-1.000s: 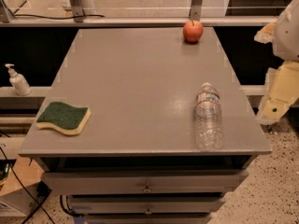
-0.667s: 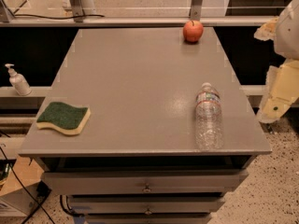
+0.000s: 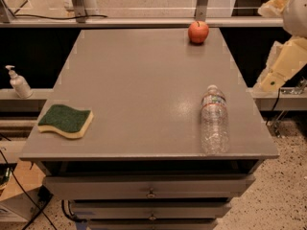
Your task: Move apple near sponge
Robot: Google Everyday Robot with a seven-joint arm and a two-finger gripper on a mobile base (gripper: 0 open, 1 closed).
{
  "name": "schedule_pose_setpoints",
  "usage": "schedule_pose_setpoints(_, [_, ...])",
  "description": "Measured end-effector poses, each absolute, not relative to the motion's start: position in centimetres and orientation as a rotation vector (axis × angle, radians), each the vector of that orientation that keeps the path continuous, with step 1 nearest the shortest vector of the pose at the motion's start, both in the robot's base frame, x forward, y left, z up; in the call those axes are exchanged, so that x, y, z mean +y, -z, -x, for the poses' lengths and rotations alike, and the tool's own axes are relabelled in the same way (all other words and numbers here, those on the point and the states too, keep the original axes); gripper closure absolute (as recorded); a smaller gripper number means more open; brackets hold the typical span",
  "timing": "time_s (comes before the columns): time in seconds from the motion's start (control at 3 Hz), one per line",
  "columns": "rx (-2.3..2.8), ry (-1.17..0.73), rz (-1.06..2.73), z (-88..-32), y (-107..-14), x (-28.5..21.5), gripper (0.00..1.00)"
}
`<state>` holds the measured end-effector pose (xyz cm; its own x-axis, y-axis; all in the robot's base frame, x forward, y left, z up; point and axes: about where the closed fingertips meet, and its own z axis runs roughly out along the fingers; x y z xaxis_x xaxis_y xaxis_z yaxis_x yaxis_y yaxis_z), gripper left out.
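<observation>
The red-orange apple [image 3: 198, 32] stands at the far edge of the grey table [image 3: 144, 80], right of centre. The sponge [image 3: 65, 120], green top over yellow foam, lies flat near the table's front left corner, far from the apple. My gripper [image 3: 279, 59] shows as cream-coloured parts at the right edge of the view, beyond the table's right side and below the apple's level in the picture. It is apart from both things and holds nothing that I can see.
A clear plastic water bottle [image 3: 214, 125] lies on its side near the table's front right edge. A white pump dispenser [image 3: 18, 82] stands on a ledge to the left. Drawers [image 3: 151, 188] sit under the tabletop. A rail with posts runs behind the table.
My gripper's cream parts at the right edge have shifted upward in the view, towards the far side. The apple, sponge and bottle have not moved.
</observation>
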<state>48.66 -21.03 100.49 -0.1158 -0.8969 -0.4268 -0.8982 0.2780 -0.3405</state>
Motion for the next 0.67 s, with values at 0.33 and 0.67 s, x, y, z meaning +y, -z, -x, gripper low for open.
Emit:
schedule_pose_setpoints(0.33, [1.987, -0.016, 1.604, -48.9, -100.57, -20.65, 0.0])
schedule_pose_setpoints(0.67, [2.01, -0.045, 1.55, -49.59, -99.57, -20.84, 0.0])
